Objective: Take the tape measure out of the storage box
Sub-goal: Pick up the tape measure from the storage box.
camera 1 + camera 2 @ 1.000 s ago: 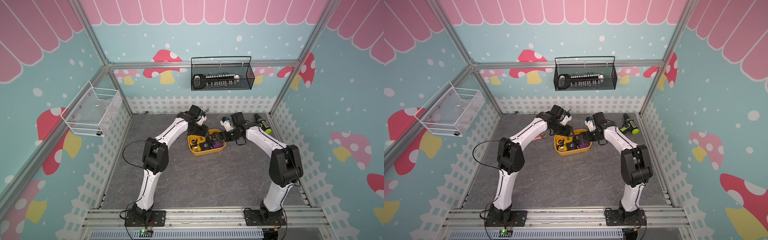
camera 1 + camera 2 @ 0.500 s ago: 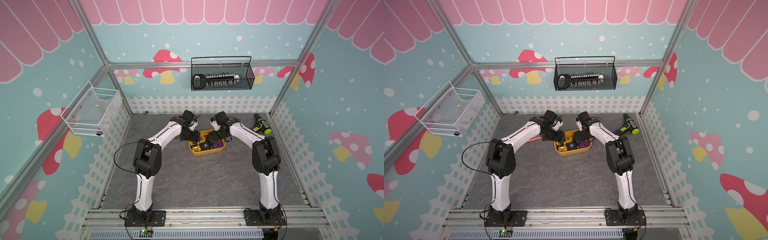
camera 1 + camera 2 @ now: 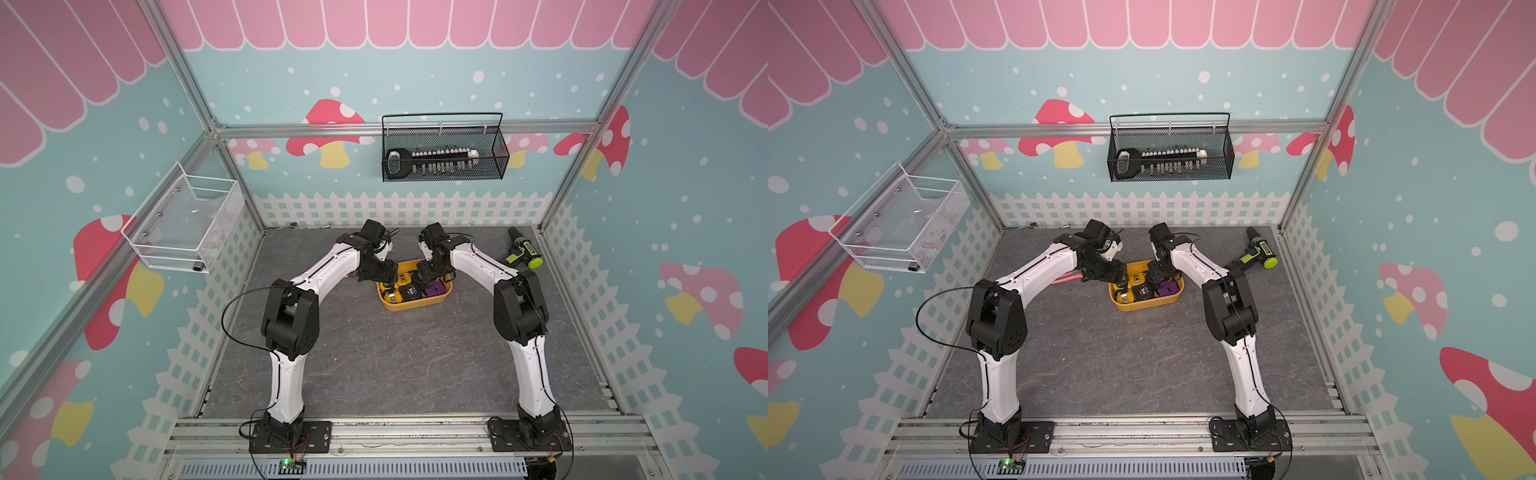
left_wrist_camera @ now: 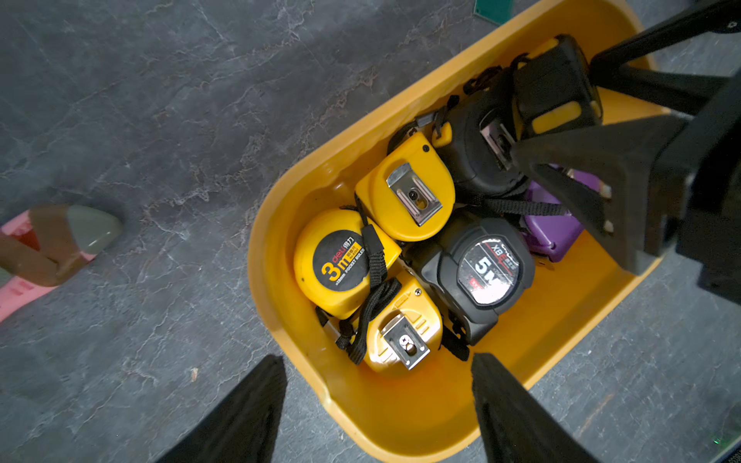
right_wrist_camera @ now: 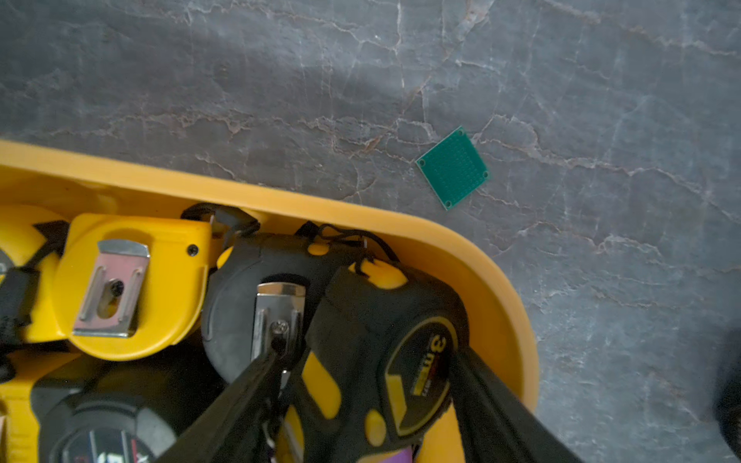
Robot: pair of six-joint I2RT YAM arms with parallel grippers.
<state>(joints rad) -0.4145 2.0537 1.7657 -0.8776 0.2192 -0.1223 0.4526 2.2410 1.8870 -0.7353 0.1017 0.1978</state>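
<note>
In both top views the storage box (image 3: 413, 306) (image 3: 1144, 307) sits mid-frame on the grey floor.

Left wrist view: the left gripper (image 4: 377, 358) hangs with its jaws apart at bottom centre, over the box's end.

Right wrist view: the right gripper (image 5: 365, 354) straddles the tape measure (image 5: 401, 320), a black-and-yellow one marked 3m, at lower centre in the box's rounded corner.

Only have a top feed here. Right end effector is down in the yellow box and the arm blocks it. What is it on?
Observer: In the right wrist view, the right end effector straddles a black-and-yellow tape measure marked 3m, at one end of the storage box. I cannot tell if it is clamped.
Operator: Left end effector holding anything?
Observer: No. In the left wrist view, the left end effector is open and empty, over the box's opposite end.
Operator: Anything loose near the box?
Observer: A small green circuit board lies flat on the table, apart from the box's rim.
</note>
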